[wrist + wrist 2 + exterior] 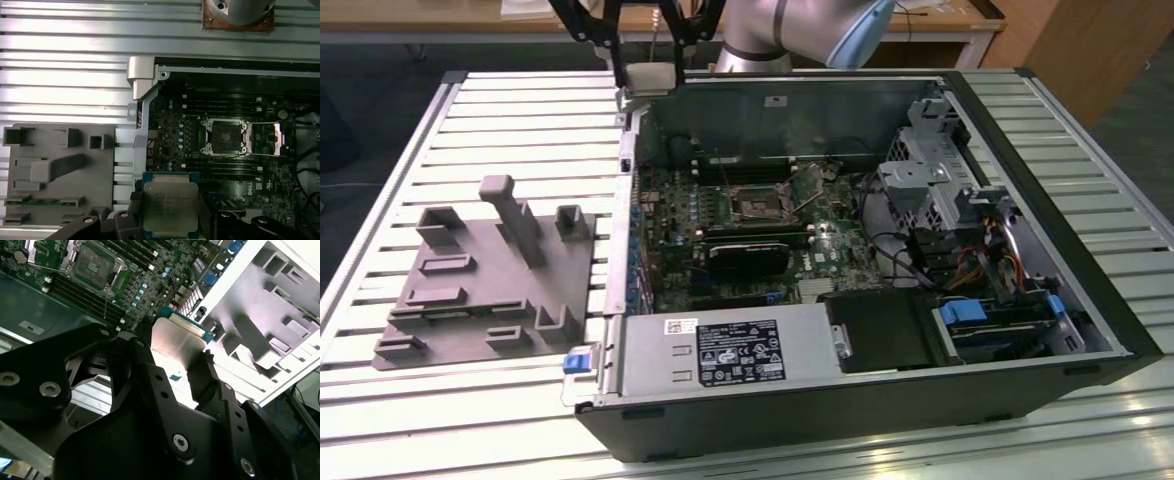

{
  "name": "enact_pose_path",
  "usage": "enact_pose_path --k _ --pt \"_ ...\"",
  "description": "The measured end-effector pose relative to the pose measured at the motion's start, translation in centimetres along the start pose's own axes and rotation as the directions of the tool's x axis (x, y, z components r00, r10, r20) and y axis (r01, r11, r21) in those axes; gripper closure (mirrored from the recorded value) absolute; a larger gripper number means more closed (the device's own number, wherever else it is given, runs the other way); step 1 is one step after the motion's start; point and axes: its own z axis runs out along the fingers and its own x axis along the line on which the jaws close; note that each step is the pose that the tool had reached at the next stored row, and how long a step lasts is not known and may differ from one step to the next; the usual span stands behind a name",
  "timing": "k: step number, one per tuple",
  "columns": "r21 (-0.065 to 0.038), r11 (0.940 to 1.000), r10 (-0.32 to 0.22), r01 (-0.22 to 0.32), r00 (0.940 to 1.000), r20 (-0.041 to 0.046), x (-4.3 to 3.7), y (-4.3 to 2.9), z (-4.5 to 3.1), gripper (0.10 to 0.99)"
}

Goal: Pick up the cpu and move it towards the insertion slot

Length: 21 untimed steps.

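My gripper (647, 58) hangs high above the far corner of the open computer case on the exterior view's left, shut on the cpu (650, 76). Both wrist views show the cpu (170, 205) as a flat square with a silvery top, clamped by its edges between the black fingers (145, 375). The cpu (177, 337) is tilted in the second wrist view. The insertion slot (222, 136) is a square black socket with its metal frame, on the green board inside the case. It lies apart from the cpu, further inside the case. It also appears as a socket (758, 207) mid-board and as the socket (97, 265).
A grey plastic fixture (494, 280) with posts and recesses stands on the slatted table (520, 110), on the exterior view's left of the case. The case wall (140, 95) rises between fixture and board. Drive cages and cables (961, 230) crowd the case's right side.
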Motion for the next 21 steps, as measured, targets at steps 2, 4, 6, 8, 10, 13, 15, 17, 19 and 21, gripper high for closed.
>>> enact_pose_path --k 2,4,6,8,10,13,15,17,19,21 --pt "0.000 1.0000 0.000 0.000 1.0000 -0.0001 -0.29 0.19 0.05 0.553" --pt "0.000 1.0000 0.000 0.000 1.0000 0.0000 -0.57 0.41 0.10 0.553" --pt "-0.001 1.0000 0.000 0.000 1.0000 0.0000 -0.84 0.63 0.16 0.553" --pt "-0.001 1.0000 0.001 -0.001 1.0000 0.0000 -1.18 0.84 0.24 0.553" --pt "-0.001 1.0000 0.001 -0.001 1.0000 0.0000 -1.58 1.03 0.32 0.553" --pt "-0.001 1.0000 0.001 -0.001 1.0000 0.0001 -2.27 1.29 0.45 0.553" --pt "-0.001 1.0000 0.001 -0.001 1.0000 0.0001 -2.77 1.48 0.54 0.553" --pt "-0.001 1.0000 0.001 -0.001 1.0000 0.0000 -3.25 1.69 0.62 0.553" --pt "-0.001 1.0000 0.001 -0.001 1.0000 0.0001 -3.73 1.90 0.70 0.553" --pt "-0.001 1.0000 0.001 -0.001 1.0000 0.0002 -4.18 2.11 0.79 0.553"
